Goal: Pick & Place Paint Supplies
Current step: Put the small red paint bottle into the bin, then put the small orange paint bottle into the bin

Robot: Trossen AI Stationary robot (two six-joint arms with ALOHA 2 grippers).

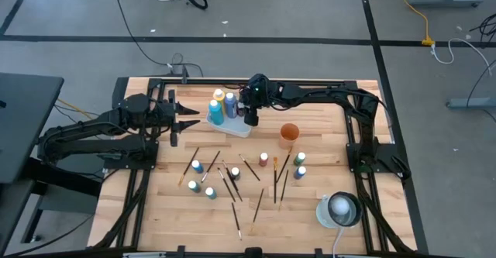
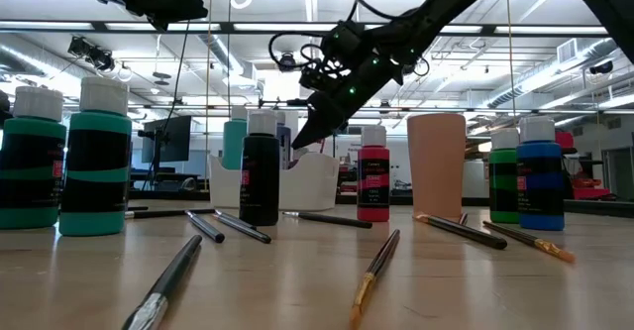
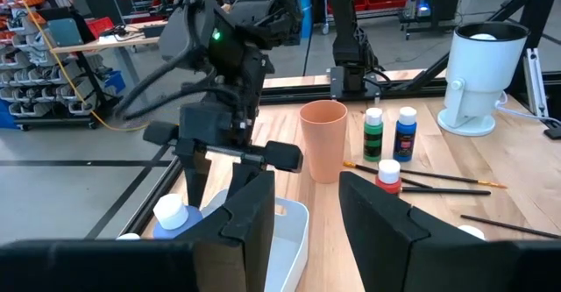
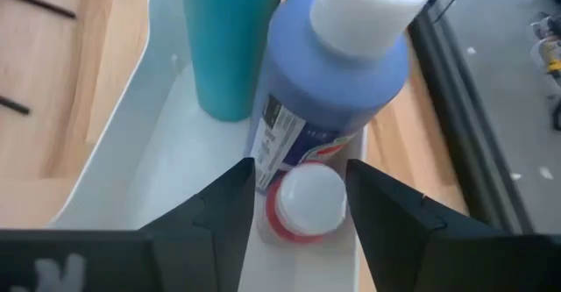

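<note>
A white tray at the table's far middle holds a teal bottle, a blue white-capped bottle that leans, a yellow bottle and a red white-capped bottle standing on the tray floor. My right gripper hangs over the tray's right end, slanting down, open, one finger on either side of the red bottle's cap with a narrow gap each side. My left gripper waits open above the table left of the tray, with nothing between its fingers. Loose bottles and paintbrushes lie on the near half of the table.
An orange-brown cup stands just right of the tray. Green and blue bottles and a red one stand nearer, among scattered brushes. A white rounded device sits at the near right corner. Black frame rails run along the table's edges.
</note>
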